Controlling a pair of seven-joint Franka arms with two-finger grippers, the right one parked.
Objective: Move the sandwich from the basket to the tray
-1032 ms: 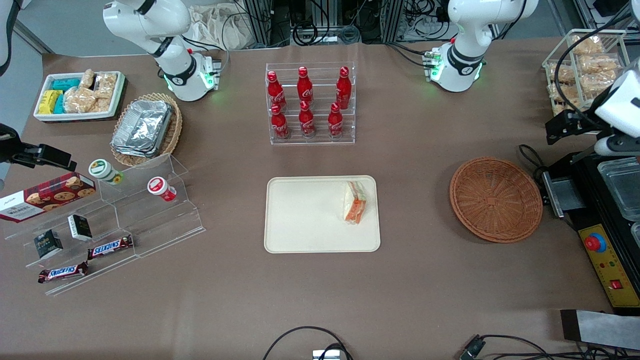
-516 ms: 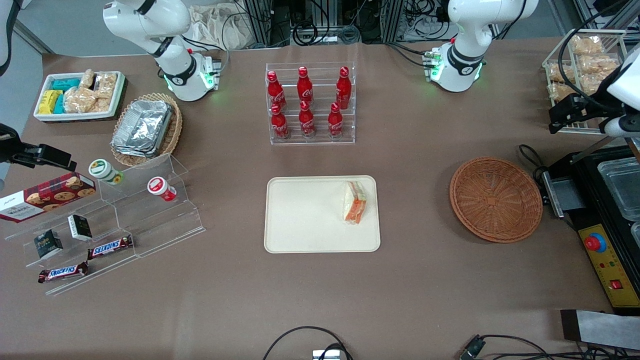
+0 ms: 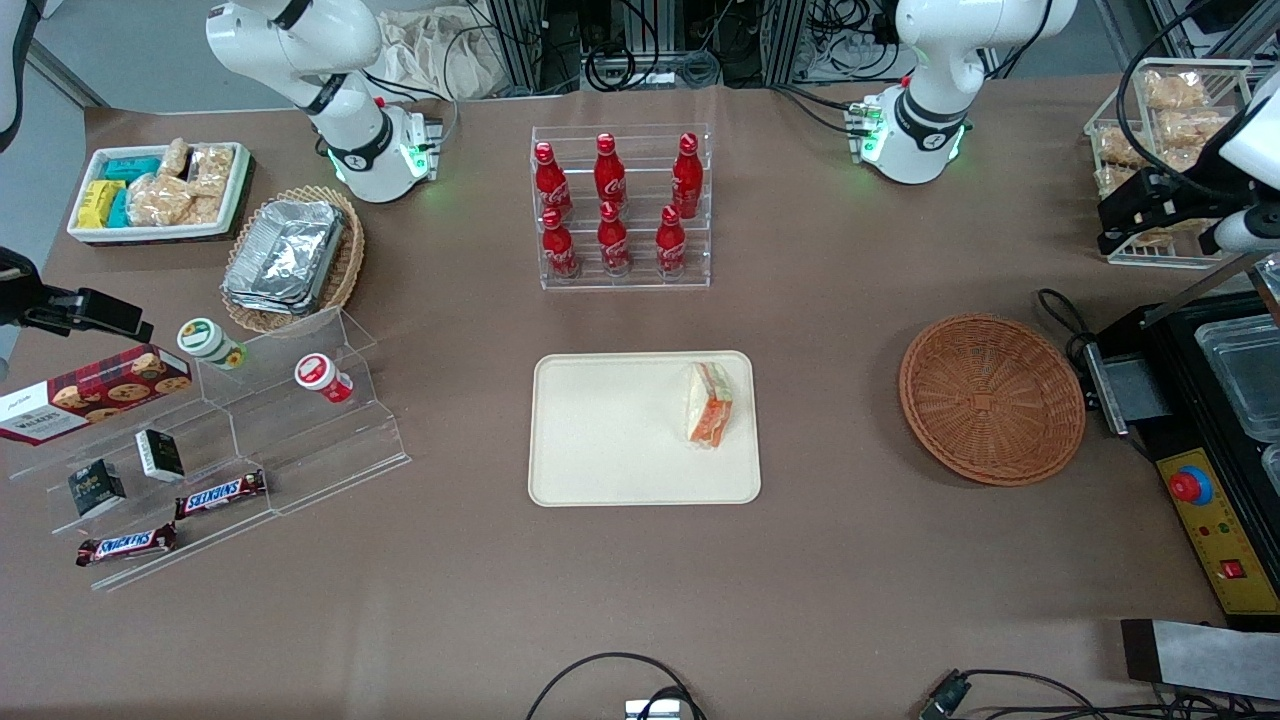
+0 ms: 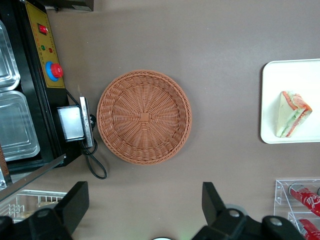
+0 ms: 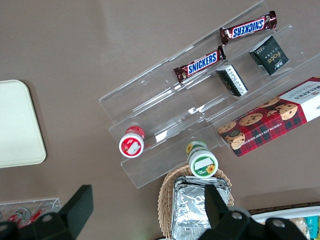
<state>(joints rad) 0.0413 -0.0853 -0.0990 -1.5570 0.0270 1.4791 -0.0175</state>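
I see the sandwich (image 3: 709, 404) lying on the tray (image 3: 600, 440), close to the tray's edge on the working arm's side, cut face with its orange and red layers showing. The basket (image 3: 992, 398) sits empty on the counter (image 3: 830, 560), well apart from the tray, toward the working arm's end.

Over the last second my pincer (image 3: 1140, 215) has drifted up and away toward the counter's edge, above the rack of bagged snacks (image 3: 1170, 120); nothing else has shifted. In the wrist view its fingers (image 4: 72, 207) stand spread wide with nothing between them, high over the basket (so no grip is pending).

I judge the transfer done: the sandwich rests stable, and this retreat looks like the closing move.
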